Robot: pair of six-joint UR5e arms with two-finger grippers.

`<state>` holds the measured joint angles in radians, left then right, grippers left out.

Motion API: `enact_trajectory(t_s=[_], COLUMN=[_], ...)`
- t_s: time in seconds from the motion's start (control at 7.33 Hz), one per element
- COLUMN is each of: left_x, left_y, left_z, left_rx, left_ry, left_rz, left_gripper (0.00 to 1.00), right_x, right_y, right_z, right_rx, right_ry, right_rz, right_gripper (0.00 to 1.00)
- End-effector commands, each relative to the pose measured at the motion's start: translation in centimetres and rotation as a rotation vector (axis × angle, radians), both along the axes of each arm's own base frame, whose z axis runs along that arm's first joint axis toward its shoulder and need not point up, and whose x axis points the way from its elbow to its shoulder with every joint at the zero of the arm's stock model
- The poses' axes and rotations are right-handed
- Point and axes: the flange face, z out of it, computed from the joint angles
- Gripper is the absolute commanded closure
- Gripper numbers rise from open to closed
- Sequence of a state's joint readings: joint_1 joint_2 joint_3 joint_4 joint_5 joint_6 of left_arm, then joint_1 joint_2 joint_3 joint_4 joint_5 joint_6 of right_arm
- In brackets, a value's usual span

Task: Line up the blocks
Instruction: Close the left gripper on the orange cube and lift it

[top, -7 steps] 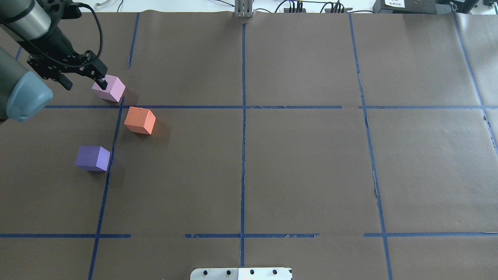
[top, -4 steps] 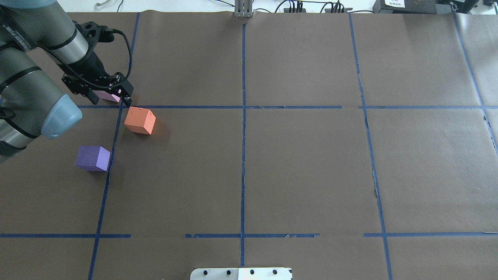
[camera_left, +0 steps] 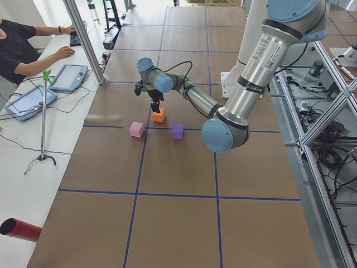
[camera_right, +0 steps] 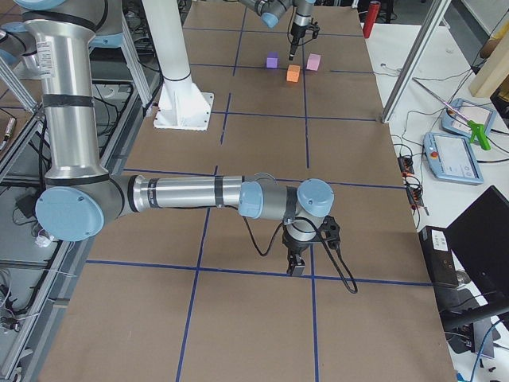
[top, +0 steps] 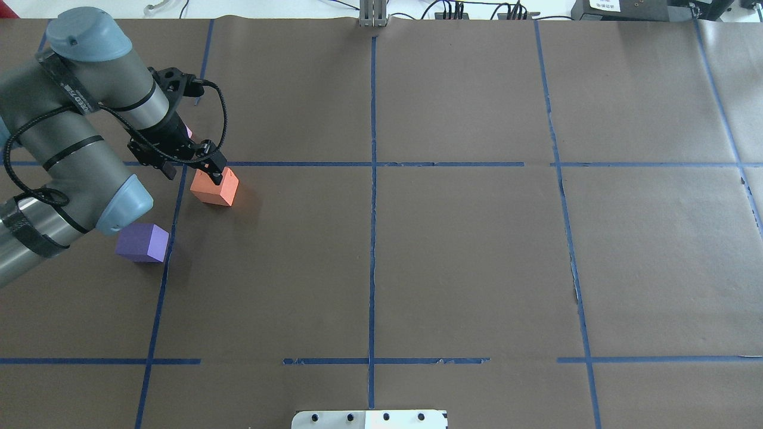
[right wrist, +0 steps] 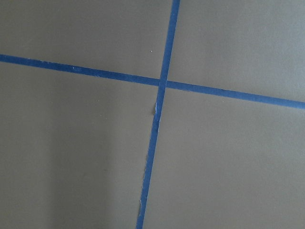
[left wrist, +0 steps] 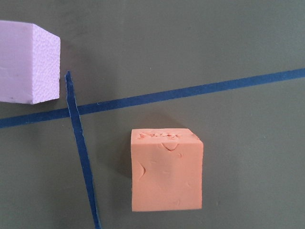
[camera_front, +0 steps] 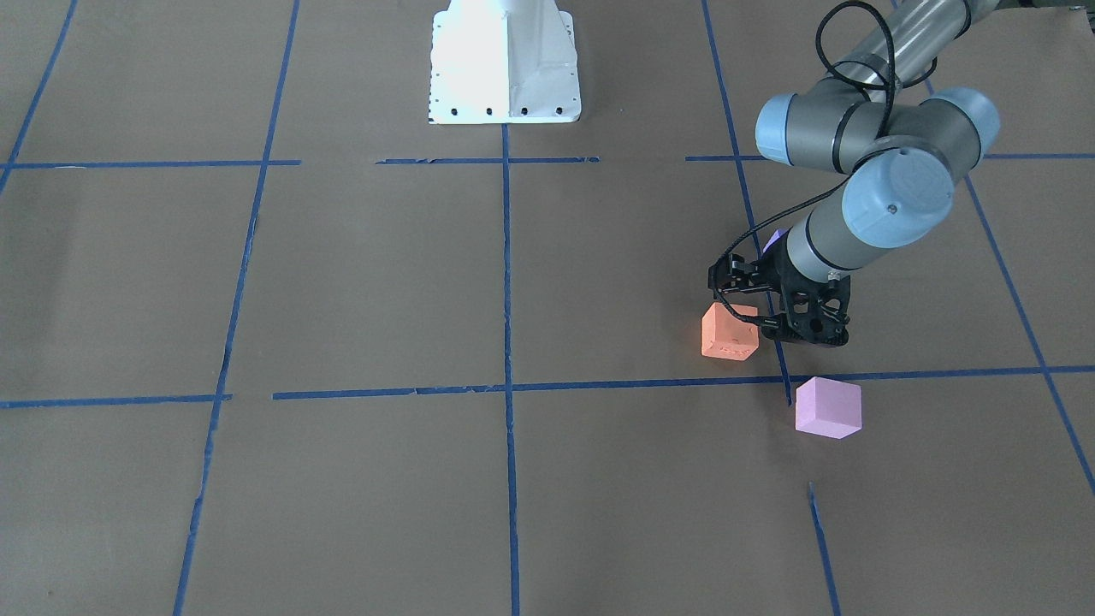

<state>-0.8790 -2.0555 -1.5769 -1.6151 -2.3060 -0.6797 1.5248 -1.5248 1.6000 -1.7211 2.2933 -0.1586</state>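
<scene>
Left hand hangs over the orange block in the upper left of the overhead view, fingers apart, nothing held. The near finger looks to be over the block's back edge, not around it yet. Right hand is parked low in the right-side view; can't tell if it's apart or together.

The blocks sit on the table. The pink block is lower right in the front view, in the overhead view the violet block is left of the vertical tape line, and orange is right of it, so no line yet.

My read of the step: grab orange and pull it in between the other two.
- Yaw the wrist to match the block (it sits skewed to the tape).
- Centre on two flat opposite faces, not corners.
- Go straight down; don't nudge it sideways.
- Squeeze lightly, since it looks soft and is already dented.
- Use the tape as the reference.

Writing: none on the blocks. The label at the upper right of the overhead view is too small to read.
</scene>
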Motion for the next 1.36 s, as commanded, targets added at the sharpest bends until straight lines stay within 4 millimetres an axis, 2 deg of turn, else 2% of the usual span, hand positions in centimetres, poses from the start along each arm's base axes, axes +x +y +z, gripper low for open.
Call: enact_trajectory(t_s=[0.0,0.14,0.27,0.68,1.23], left_x=[1.3,1.4,2.4,4.0,5.1], left_y=[-0.3,-0.6,-0.5,-0.6,-0.3], left_z=[1.3,1.5,1.5,3.0,3.7], left_rx=[-0.009,-0.002,0.016,0.017,0.009], left_ry=[0.010,0.000,-0.024,-0.002,0.010], left_rz=[-0.014,-0.023,-0.033,-0.057,-0.063], left_gripper=[0.00,0.00,0.00,0.00,0.00], right_x=[0.0,0.0,0.0,0.0,0.0], right_y=[0.0,0.0,0.0,0.0,0.0], right_z=[0.0,0.0,0.0,-0.1,0.0], right_rx=[0.001,0.000,0.000,0.001,0.000], right_ry=[0.000,0.000,0.000,0.000,0.000], right_rz=[-0.001,0.000,0.000,0.000,0.000], right_gripper=[0.00,0.00,0.00,0.00,0.00])
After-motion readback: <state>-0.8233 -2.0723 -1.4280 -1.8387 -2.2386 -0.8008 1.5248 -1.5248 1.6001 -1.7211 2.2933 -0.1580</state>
